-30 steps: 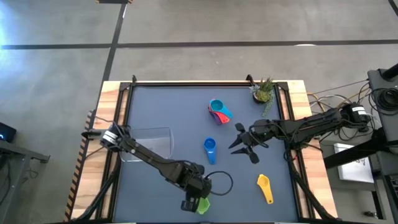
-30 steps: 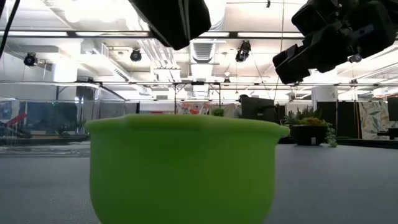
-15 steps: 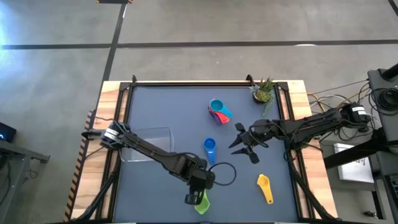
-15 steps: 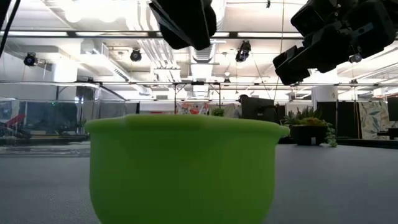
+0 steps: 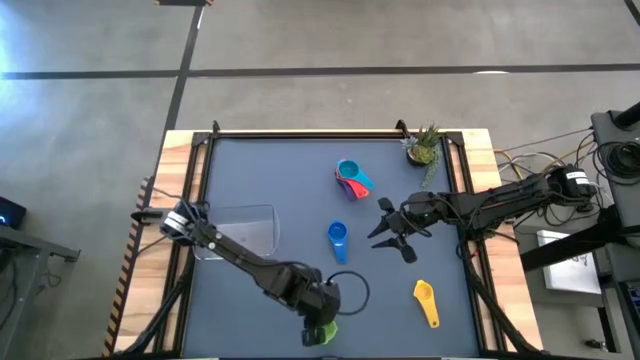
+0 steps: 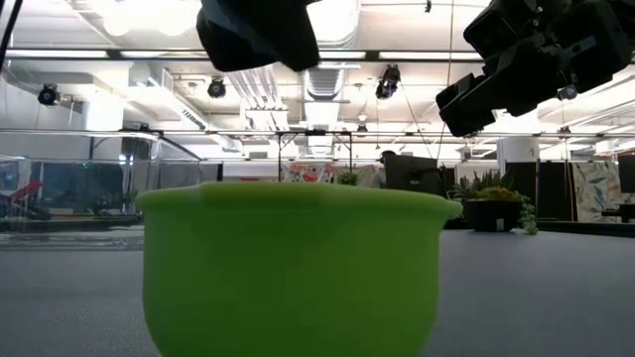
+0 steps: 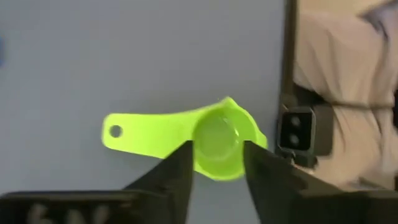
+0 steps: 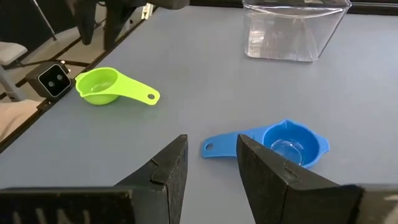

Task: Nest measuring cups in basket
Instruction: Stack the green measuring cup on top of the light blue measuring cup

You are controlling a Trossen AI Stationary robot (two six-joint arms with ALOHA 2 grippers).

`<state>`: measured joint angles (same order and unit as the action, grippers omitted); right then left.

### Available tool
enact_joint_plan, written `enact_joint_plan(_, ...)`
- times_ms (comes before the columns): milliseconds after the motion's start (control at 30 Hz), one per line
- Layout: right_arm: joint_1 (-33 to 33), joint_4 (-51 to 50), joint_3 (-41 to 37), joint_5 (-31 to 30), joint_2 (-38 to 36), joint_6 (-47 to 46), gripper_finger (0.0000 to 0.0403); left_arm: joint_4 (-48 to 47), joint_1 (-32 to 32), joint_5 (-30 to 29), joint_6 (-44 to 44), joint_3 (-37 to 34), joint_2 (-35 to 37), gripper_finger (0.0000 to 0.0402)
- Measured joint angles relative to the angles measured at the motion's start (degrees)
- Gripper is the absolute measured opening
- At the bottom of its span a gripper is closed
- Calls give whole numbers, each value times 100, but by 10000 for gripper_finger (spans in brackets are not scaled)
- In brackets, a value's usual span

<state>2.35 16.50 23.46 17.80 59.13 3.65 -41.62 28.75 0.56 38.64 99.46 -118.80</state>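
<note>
The lime green cup (image 7: 214,135) rests upright on its bowl near the table's near edge (image 5: 322,335) and fills the low view (image 6: 293,268). My left gripper (image 7: 217,149) hangs open right above it (image 6: 253,30), its fingers on either side of the bowl without touching. The blue cup (image 5: 338,240) lies mid-table, the yellow cup (image 5: 426,300) to the near right. A teal cup sits on a red one (image 5: 350,177) farther back. The clear basket (image 5: 240,230) stands at the left. My right gripper (image 5: 385,235) waits open, right of the blue cup (image 8: 286,146).
A small potted plant (image 5: 425,146) stands at the far right corner. The table's raised rim (image 5: 205,140) frames the dark mat. Bare mat lies between the basket and the blue cup. A camera block (image 7: 297,132) sits at the near edge beside the lime cup.
My left gripper has hovered above the lime green cup, swinging a little toward the table's right and then back left and toward the near edge. The cup and my right arm have kept still.
</note>
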Motion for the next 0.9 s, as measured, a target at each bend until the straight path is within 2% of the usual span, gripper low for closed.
enact_joint_plan(100, 0, 1, 0, 0, 0, 1, 128, 78, 35, -333, 386, -79, -30, 183)
enact_joint_plan(233, 0, -4, 0, 2, 2, 1, 128, 128, 33, -204, 906, -308, -143, 246)
enact_joint_plan(367, 0, -28, 0, -2, 2, 23, 128, 162, 46, 7, 1383, -469, -216, 283)
enact_joint_plan(733, 0, -113, 0, -165, 2, -4, 128, 238, 61, 239, 1967, -525, -417, 284)
enact_joint_plan(900, 0, -246, -2, -436, 2, -130, 128, 623, 63, 687, 2002, -535, -746, 277)
